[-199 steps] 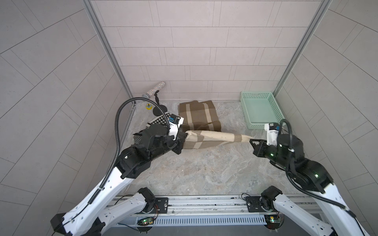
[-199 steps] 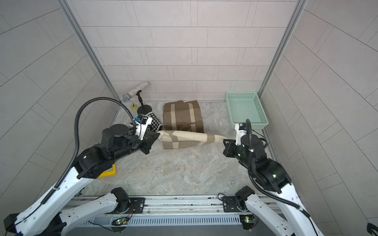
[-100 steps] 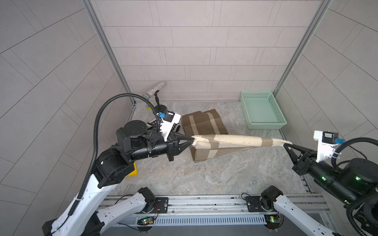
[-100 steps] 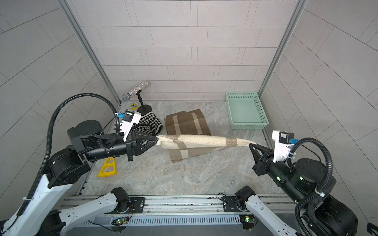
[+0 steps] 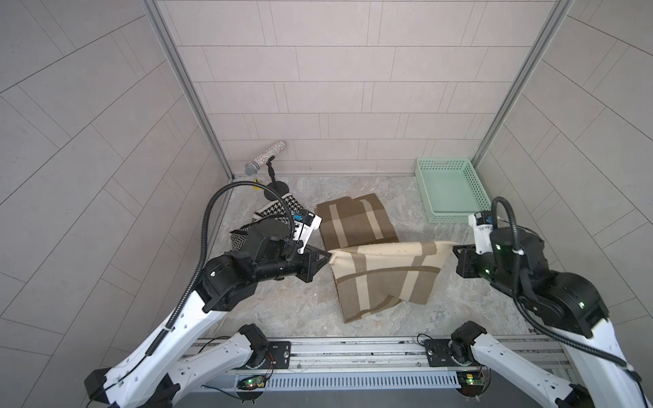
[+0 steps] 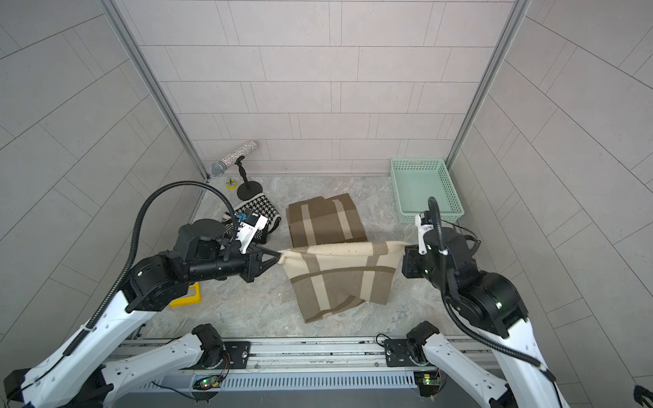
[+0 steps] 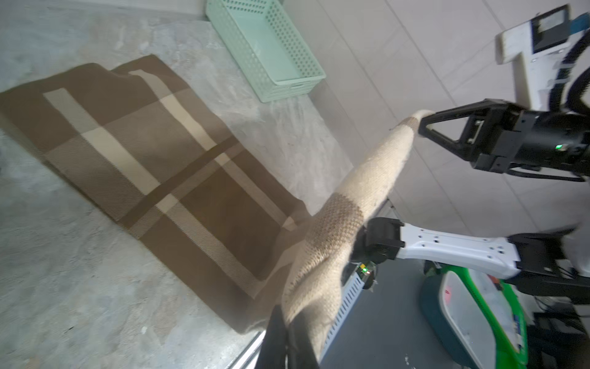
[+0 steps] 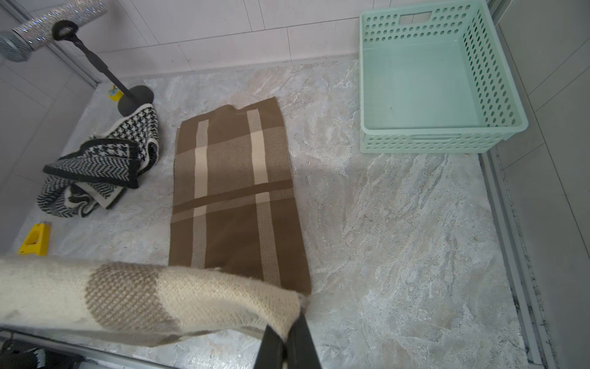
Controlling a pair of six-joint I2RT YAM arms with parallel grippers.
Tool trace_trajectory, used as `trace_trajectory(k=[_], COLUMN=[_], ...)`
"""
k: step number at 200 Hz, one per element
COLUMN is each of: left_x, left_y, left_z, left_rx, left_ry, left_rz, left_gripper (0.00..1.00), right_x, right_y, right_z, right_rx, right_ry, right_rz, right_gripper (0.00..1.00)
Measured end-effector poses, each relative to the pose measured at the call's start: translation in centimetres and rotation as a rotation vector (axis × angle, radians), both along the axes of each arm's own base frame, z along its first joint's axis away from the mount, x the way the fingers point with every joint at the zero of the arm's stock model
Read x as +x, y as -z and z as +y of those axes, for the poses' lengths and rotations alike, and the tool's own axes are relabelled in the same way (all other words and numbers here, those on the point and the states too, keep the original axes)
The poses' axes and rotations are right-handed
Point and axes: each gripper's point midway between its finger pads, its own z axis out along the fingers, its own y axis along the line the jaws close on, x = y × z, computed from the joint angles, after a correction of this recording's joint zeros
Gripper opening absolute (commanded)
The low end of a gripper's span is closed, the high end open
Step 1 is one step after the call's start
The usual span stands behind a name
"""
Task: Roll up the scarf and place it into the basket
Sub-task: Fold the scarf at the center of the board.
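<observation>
Scarf, brown-cream plaid, strung taut near basket, rest trailing on table, prob. to straighten it for rolling. Basket empty. L gripper & R gripper each pinched onto a scarf corner.

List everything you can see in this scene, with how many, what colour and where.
brown scarf: one, brown with cream stripes, centre, near end lifted
basket: one, mint green, far right corner, nothing inside
microphone: one, glittery silver, far left corner
stand: one, black, holding the microphone
black-and-white scarf: one, bunched at the far left, against the stand's base
yellow block: one, yellow, left side
small yellow piece: one, beside the stand's base, too small to identify
table: one, grey marble pattern
left hand: one, black, shut on the brown scarf's left corner
right hand: one, black, shut on its right corner
</observation>
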Motion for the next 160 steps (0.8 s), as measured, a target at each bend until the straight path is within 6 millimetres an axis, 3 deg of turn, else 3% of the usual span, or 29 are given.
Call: trace_trajectory(k=[49, 72, 160], left_x=[3.2, 4.2, 8.9], left_y=[3.7, 4.5, 7.6], left_z=[0.2, 0.5, 0.6], left_rx=[0.155, 0.200, 0.386], left_ry=[-0.097, -0.134, -0.228], left_rz=[0.019, 0.010, -0.013], left_gripper=[0.00, 0.00, 0.00], right_x=[6.6, 9.1, 16.6], right_y=[1.1, 1.3, 3.1], right_z=[2.0, 2.5, 3.2], right_rx=[-0.089, -0.102, -0.138], right_ry=[-0.013, -0.026, -0.079], right_rz=[0.043, 0.050, 0.102], right_gripper=[0.00, 0.00, 0.00])
